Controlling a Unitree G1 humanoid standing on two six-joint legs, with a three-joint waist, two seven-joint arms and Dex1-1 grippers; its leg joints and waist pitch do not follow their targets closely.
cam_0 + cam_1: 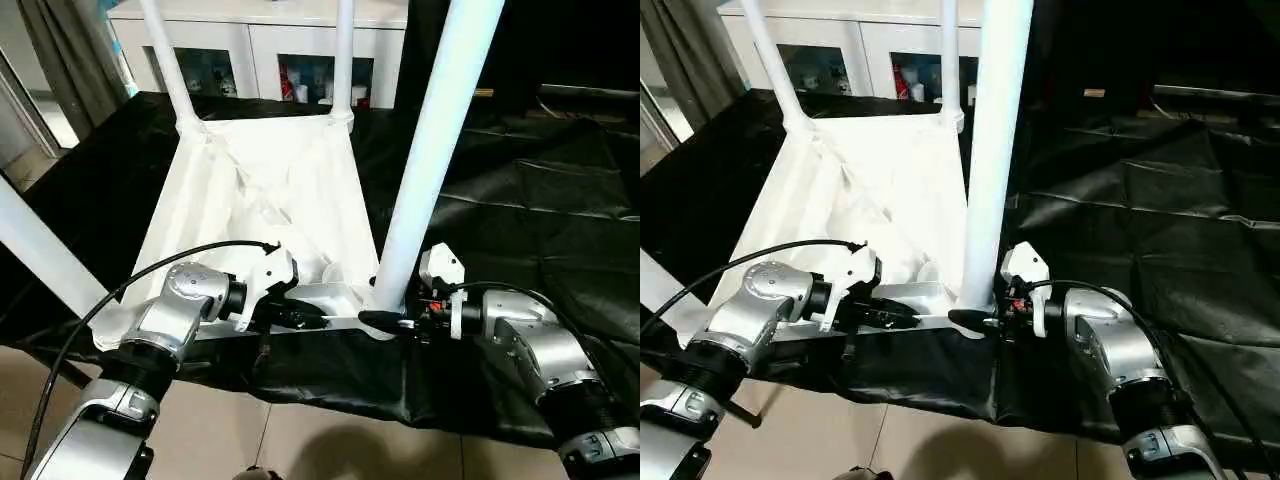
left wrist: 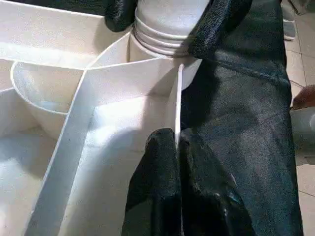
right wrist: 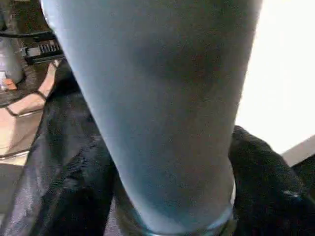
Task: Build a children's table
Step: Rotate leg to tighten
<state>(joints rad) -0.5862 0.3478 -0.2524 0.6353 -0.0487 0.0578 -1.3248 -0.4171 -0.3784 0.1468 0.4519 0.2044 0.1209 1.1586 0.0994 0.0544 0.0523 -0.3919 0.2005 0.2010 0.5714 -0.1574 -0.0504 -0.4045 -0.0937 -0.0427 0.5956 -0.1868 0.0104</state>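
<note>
Silver forearms are framing the work from below. Left gripper (image 1: 300, 318) is pinching the thin near rim of the table (image 1: 262, 185), its two fingers (image 2: 162, 196) pressed together on that wall. Table is lying upside down on a black sheet (image 1: 520, 190), ribbed underside up, legs pointing upward. Right gripper (image 1: 385, 320) is clasping the base of the near-right leg (image 1: 432, 140), its fingers spread around the tube where it is meeting the corner socket.
</note>
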